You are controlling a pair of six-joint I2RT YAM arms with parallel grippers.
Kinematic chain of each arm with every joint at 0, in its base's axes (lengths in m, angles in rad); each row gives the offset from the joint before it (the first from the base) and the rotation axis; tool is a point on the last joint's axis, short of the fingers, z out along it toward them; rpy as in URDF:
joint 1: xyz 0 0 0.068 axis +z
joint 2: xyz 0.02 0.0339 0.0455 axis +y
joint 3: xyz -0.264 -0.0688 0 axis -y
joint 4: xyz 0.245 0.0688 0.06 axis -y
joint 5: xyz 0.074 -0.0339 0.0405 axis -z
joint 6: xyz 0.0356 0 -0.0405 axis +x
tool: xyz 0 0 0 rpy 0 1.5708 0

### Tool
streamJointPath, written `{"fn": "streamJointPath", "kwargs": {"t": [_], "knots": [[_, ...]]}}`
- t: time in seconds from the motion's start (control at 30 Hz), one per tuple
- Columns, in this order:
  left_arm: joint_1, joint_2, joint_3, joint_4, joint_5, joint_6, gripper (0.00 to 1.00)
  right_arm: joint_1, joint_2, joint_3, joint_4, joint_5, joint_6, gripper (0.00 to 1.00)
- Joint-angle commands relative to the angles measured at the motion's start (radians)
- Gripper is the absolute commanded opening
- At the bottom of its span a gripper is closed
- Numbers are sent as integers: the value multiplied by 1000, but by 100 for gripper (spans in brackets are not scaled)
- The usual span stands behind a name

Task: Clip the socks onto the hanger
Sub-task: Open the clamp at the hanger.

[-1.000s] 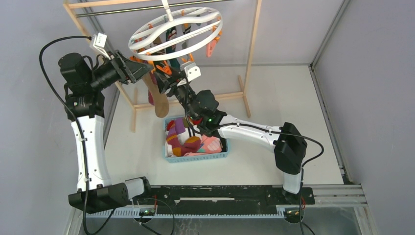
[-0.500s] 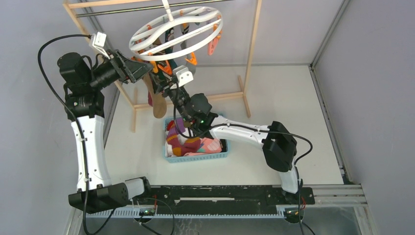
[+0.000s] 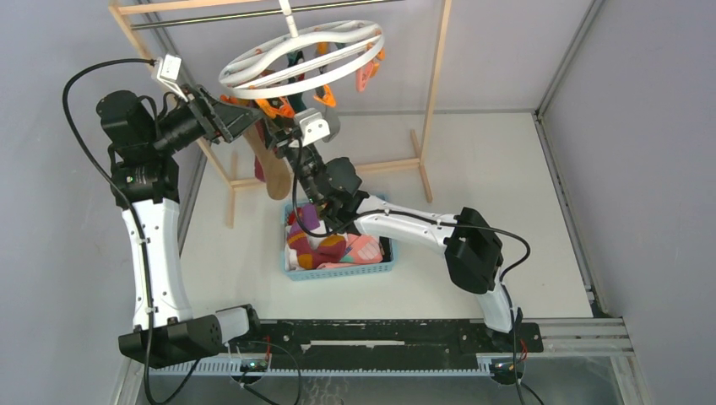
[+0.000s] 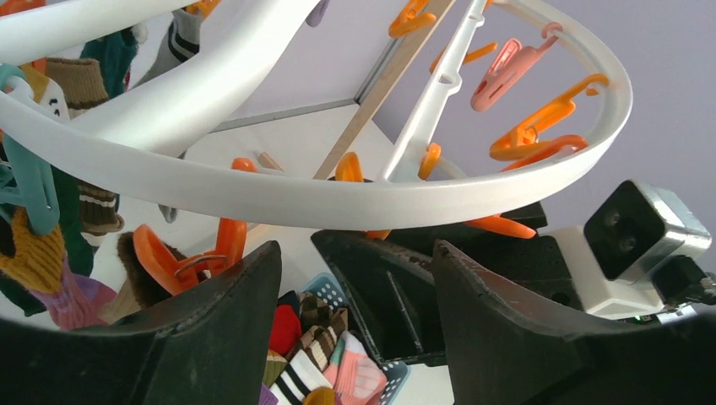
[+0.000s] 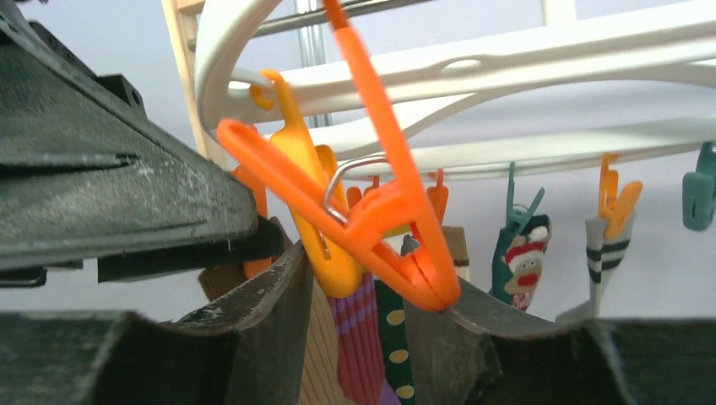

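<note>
The white round hanger [image 3: 295,59] hangs from the rack bar with orange and pink clips under its ring. Several socks are clipped to it, among them a long brown one [image 3: 274,173] and a purple striped one [image 5: 363,337]. More socks [image 3: 333,249] lie in the blue basket [image 3: 346,272]. My left gripper [image 3: 245,118] is open and empty just under the ring's left front [image 4: 355,253]. My right gripper [image 3: 283,139] is raised beside it. Its jaws are apart with the lower ends of two orange clips [image 5: 380,219] between the fingertips [image 5: 384,270].
The light wooden rack frame [image 3: 435,84] stands around the hanger, its feet on the white table. The two grippers are very close under the ring; the right one's finger [image 4: 405,295] shows in the left wrist view. Grey walls enclose the table.
My right arm has moved slightly left, keeping its gripper under the ring's left front next to the left gripper. The hanger has swung and tilted a little. The left arm has barely moved.
</note>
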Motion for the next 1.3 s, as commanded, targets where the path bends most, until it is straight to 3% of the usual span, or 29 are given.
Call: {"fn": "streamJointPath", "kwargs": {"t": [0.0, 0.2, 0.33, 0.63, 0.77, 1.27], "knots": [[15, -23, -3, 56, 27, -22, 70, 9, 13, 58, 46, -1, -39, 47], [28, -30, -18, 83, 37, -42, 70, 18, 21, 58, 46, -7, -71, 44], [42, -36, -20, 92, 48, -53, 70, 23, 27, 60, 52, -5, -89, 53], [57, -52, -36, 107, 59, -62, 69, 26, 59, 112, 39, -1, -82, 56], [58, -52, -35, 108, 62, -59, 69, 27, 70, 124, 38, 5, -88, 62], [84, -62, -28, 107, 66, -69, 67, 40, 152, 244, 26, 33, -149, 63]]}}
